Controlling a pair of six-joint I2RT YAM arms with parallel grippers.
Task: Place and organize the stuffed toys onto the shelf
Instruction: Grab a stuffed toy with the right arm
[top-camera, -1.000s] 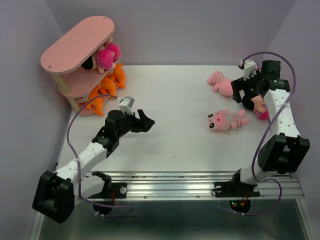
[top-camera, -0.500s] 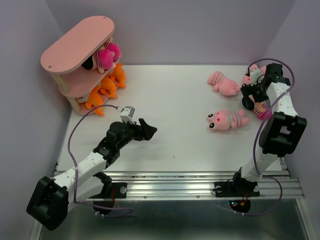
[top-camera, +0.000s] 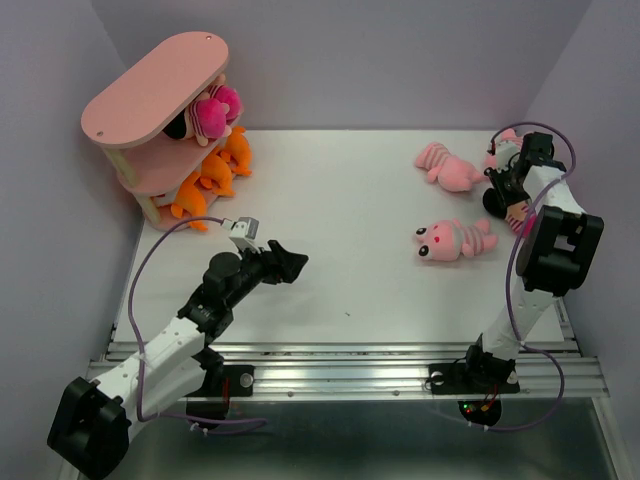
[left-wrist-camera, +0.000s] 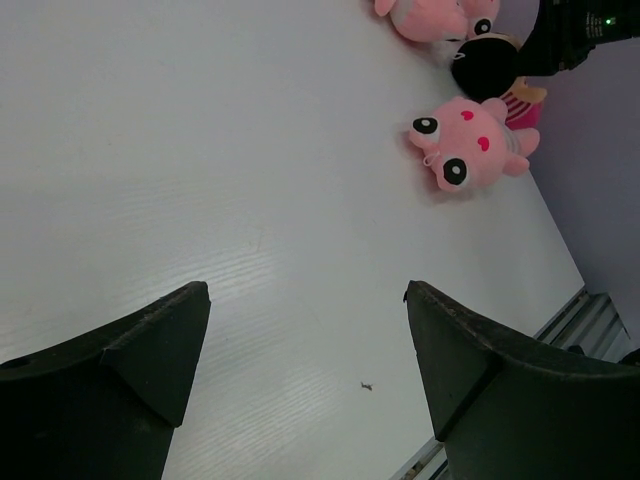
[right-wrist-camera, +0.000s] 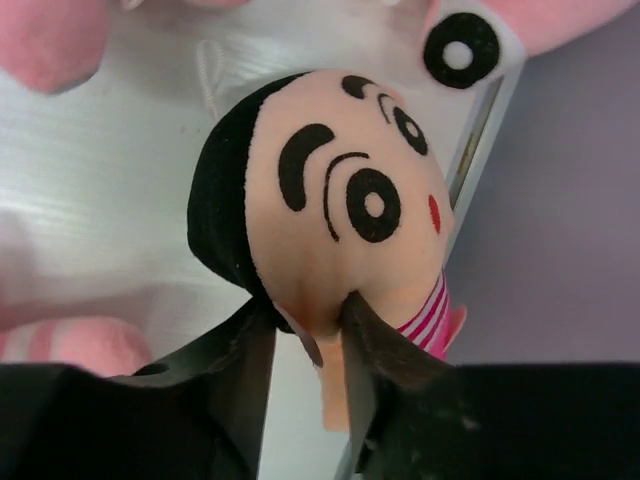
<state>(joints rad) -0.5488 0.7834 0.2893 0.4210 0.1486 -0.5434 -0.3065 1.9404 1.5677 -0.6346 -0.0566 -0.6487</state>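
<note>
My right gripper (top-camera: 507, 186) is at the far right edge of the table, shut on a doll (right-wrist-camera: 330, 210) with a peach face, black hair and magenta striped clothes. Its fingers (right-wrist-camera: 250, 360) pinch the lower part of the head. The doll (top-camera: 518, 213) lies on the table. Two pink striped animals (top-camera: 455, 240) (top-camera: 445, 165) lie to its left. The pink shelf (top-camera: 155, 85) stands at the back left, holding another doll (top-camera: 205, 115) and orange toys (top-camera: 205, 180). My left gripper (top-camera: 290, 263) hovers open and empty over mid-table (left-wrist-camera: 306, 290).
Purple walls close in the table on the left, the back and the right, and the right wall runs just beside the held doll. A metal rail (top-camera: 350, 365) lines the near edge. Another pink toy (right-wrist-camera: 520, 25) lies just past the doll's head.
My right gripper's jaws have closed onto the doll's head, and that arm has moved down and slightly to the right. The left arm has swung slightly nearer, still open.
</note>
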